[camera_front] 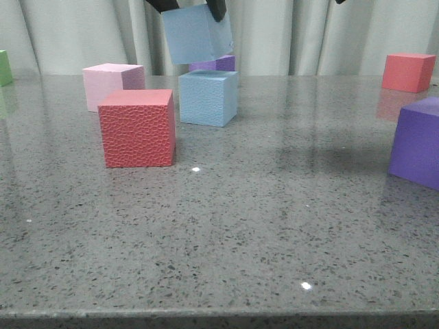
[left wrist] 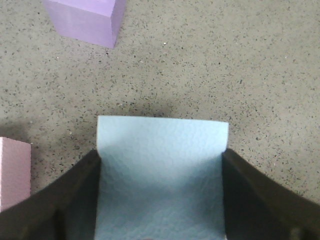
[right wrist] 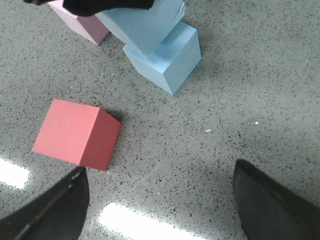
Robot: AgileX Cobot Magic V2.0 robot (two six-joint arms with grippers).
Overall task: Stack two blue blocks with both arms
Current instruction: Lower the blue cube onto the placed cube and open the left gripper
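Observation:
The pebbled blue block rests on the grey table behind the red cube. My left gripper is shut on the smoother blue block and holds it tilted in the air just above the pebbled one, apart from it. In the left wrist view the held block fills the space between the dark fingers. In the right wrist view the held block hangs over the resting one. My right gripper is open and empty above bare table, near the red cube.
A pale pink cube stands behind the red one. A purple cube sits behind the blue blocks, another purple cube at the right edge. A second red cube is far right, a green cube far left.

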